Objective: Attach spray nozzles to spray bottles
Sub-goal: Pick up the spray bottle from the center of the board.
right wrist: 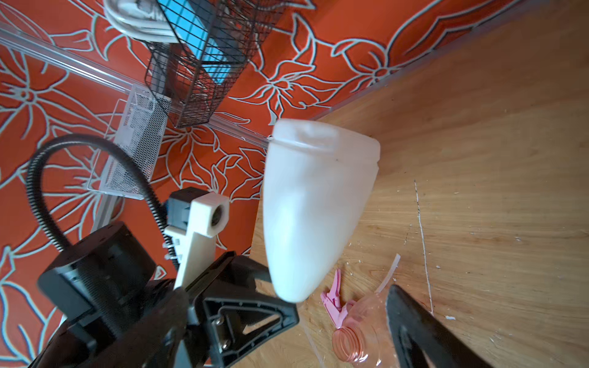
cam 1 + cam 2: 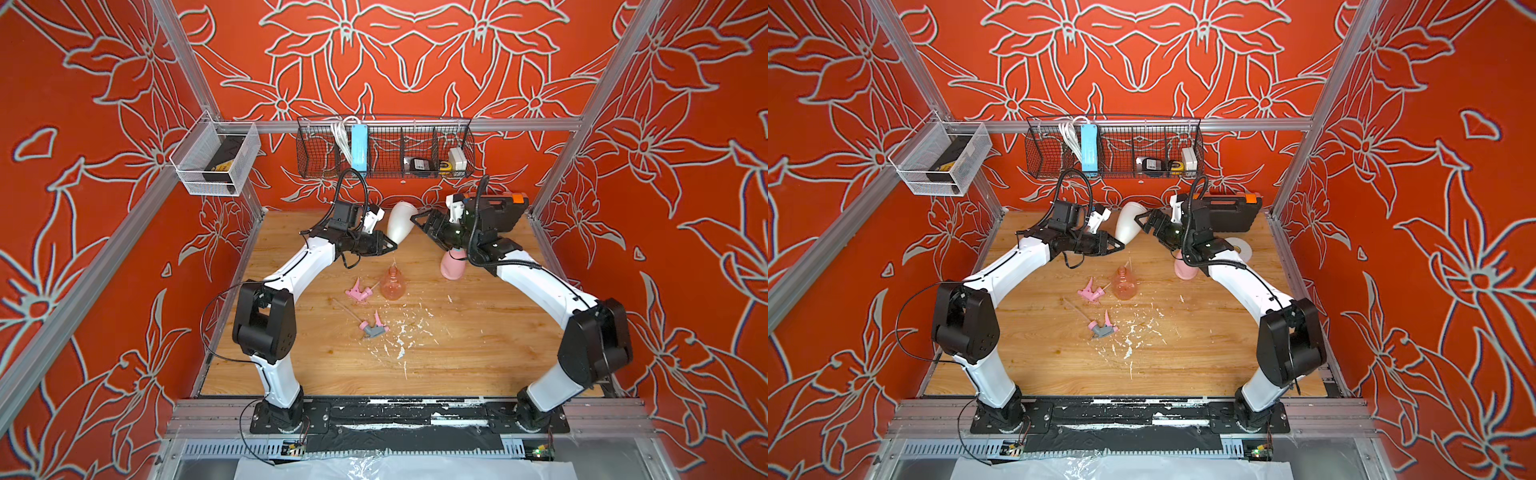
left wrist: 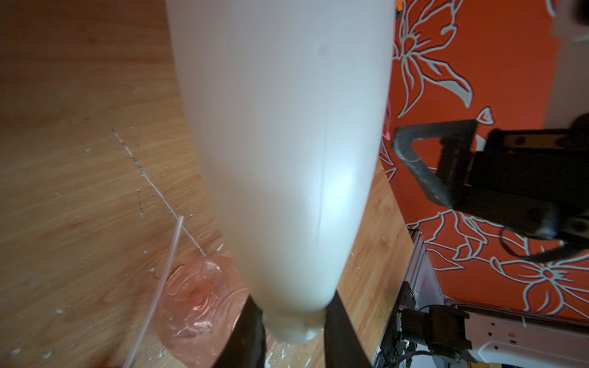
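My left gripper [image 2: 388, 246] [image 3: 293, 334] is shut on the neck of the cream-white spray bottle [image 2: 401, 222] [image 2: 1128, 224] [image 3: 287, 159] [image 1: 315, 207], held off the table with its base up and back. My right gripper [image 2: 419, 221] [image 2: 1144, 220] stands open beside the bottle's wide end, holding nothing. The orange spray bottle [image 2: 392, 284] [image 1: 360, 337] is on the table below. The pink spray bottle [image 2: 452, 266] is partly hidden under my right arm. An all-pink spray nozzle [image 2: 357, 293] [image 1: 334, 296] and a pink-and-grey nozzle [image 2: 374, 328] lie loose.
A black tool case [image 2: 498, 212] sits at the back right, with a white tape roll [image 2: 1239, 249] in front of it. A thin clear tube [image 3: 159, 286] shows beside the orange bottle. White flecks [image 2: 401, 340] litter the wooden table [image 2: 478, 353]. A wire basket [image 2: 384, 149] hangs on the back wall.
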`<move>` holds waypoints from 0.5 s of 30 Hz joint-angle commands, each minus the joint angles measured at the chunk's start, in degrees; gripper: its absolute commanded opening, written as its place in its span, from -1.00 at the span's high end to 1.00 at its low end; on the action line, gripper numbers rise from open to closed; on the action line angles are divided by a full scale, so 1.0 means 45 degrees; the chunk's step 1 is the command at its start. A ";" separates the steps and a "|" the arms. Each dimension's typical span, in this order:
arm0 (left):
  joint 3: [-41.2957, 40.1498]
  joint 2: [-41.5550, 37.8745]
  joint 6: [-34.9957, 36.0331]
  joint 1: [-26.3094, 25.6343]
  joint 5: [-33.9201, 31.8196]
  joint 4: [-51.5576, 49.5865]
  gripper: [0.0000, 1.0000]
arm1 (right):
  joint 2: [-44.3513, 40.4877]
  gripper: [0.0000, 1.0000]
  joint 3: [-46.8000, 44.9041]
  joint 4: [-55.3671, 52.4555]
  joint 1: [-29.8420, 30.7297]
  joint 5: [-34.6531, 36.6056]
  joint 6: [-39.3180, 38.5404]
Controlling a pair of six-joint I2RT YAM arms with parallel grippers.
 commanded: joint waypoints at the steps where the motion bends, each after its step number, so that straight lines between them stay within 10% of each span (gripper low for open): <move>1: -0.0114 -0.0569 -0.0214 -0.0031 0.1017 0.0891 0.75 | 0.0200 -0.94 0.0306 0.0857 -0.0060 0.0075 0.0653; 15: -0.1368 -0.1462 -0.1743 -0.0049 0.2589 0.3147 0.77 | 0.0697 -0.94 -0.0317 0.4229 -0.0159 0.0072 0.1535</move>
